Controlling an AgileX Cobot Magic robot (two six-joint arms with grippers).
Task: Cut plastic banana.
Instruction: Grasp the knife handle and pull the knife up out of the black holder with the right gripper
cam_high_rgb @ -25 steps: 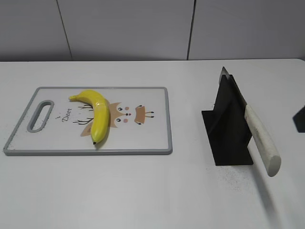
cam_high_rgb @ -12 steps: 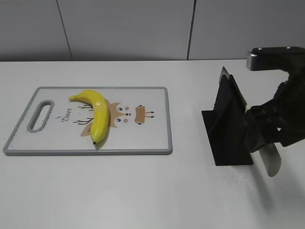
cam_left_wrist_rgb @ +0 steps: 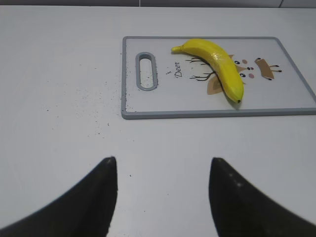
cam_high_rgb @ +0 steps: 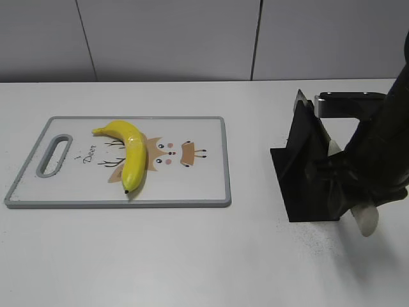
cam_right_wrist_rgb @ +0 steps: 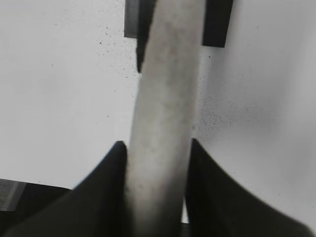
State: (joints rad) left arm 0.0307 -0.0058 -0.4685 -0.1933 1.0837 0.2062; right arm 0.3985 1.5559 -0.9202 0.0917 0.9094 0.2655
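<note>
The right tool has a finger on each side of the pale knife handle, touching it; beyond, a black holder rests on the speckled white tabletop.

Right hand: matte black, tapered fingers; left hand likewise.

Left hand open, bare table ahead of it, free path up to cutting board edge; plastic banana beyond, unobstructed. Right hand fingers hug white knife handle both sides, black knife stand right ahead blocks forward pass
</note>
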